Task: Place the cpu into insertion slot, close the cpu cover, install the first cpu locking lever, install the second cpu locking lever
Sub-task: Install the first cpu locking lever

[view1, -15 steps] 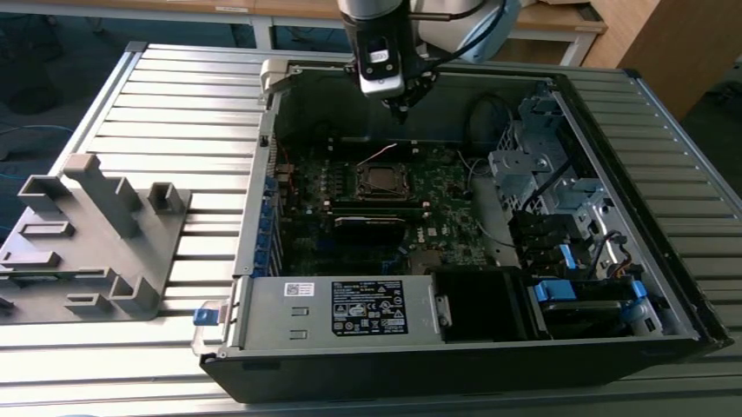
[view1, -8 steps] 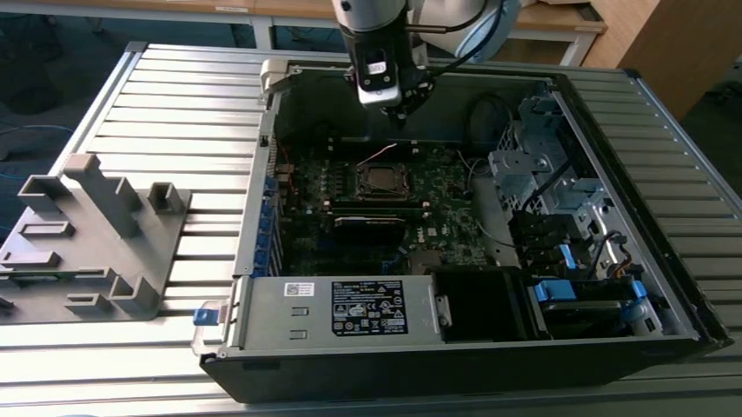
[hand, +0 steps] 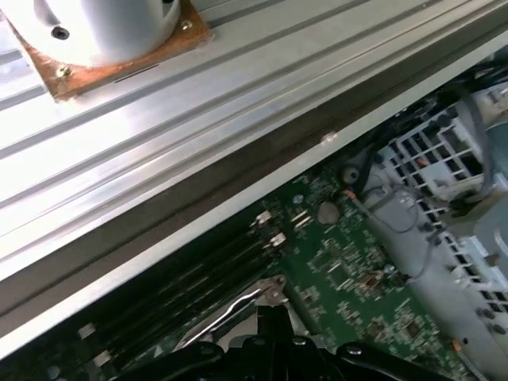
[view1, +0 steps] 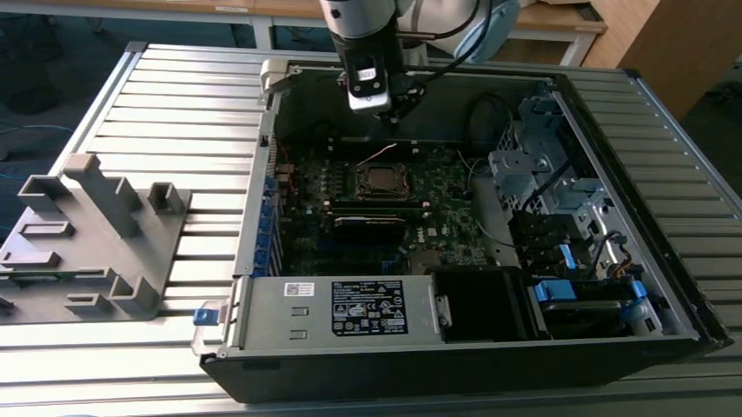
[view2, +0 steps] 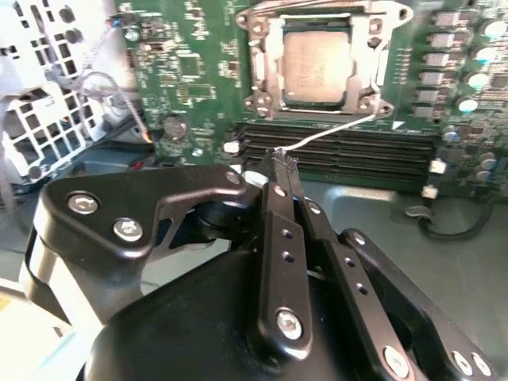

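Silver-grey metal of the cpu (view2: 316, 65) shows in the second wrist view inside the insertion slot (view2: 266, 59), so the chip seems already placed there, and it lies flat with its face up. The thin silvery frame around it looks like the cpu cover (view2: 317, 16); I judge it is down over the chip, because the square window frames the metal face, but I cannot tell if it is locked. A thin bright wire-like lever (view2: 333, 131) runs from a corner of the socket toward the gripper (view2: 284, 161). The jaws are pressed together, with the tips meeting near the end of this lever; whether they really pinch it or only touch it I cannot tell. The chip is ahead of the jaws and apart from them, beyond the long black memory slots (view2: 341, 147). In the exterior view the gripper (view1: 392, 117) hangs inside the open computer case (view1: 487, 373), near the far wall, above the green motherboard (view1: 447, 221), and the socket (view1: 383, 181) is a little nearer to the camera. The case lies on its side on the ribbed metal table (view1: 174, 95), probably so that the board faces up for the arm.
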### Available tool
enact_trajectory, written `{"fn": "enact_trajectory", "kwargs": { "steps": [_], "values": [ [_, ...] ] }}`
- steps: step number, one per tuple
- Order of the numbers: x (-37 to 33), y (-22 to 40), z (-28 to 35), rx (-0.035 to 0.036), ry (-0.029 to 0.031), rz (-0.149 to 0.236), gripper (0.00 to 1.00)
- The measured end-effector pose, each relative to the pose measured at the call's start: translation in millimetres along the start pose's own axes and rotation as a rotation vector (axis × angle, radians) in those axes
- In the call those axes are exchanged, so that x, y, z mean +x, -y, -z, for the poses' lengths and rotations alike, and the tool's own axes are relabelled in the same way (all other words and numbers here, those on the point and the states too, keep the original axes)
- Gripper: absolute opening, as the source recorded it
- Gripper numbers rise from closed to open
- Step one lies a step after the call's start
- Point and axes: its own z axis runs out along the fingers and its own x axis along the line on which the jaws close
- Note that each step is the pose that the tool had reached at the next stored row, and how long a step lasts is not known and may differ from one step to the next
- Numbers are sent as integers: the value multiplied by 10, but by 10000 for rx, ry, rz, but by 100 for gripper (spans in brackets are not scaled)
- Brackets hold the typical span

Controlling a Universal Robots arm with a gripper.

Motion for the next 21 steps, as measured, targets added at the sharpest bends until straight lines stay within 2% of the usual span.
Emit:
{"fn": "enact_trajectory", "kwargs": {
  "steps": [3, 7, 12, 16, 19, 21],
  "values": [
    [33, 5, -50, 0, 0, 0, 11],
    [78, -23, -124, -1, 0, 1, 11],
    [108, -18, -212, -1, -1, 1, 11],
    [109, -16, -218, -8, -6, -3, 11],
    [84, 28, -221, -9, -6, -4, 11],
    [105, 18, -254, -15, -10, -6, 11]
  ]
}}
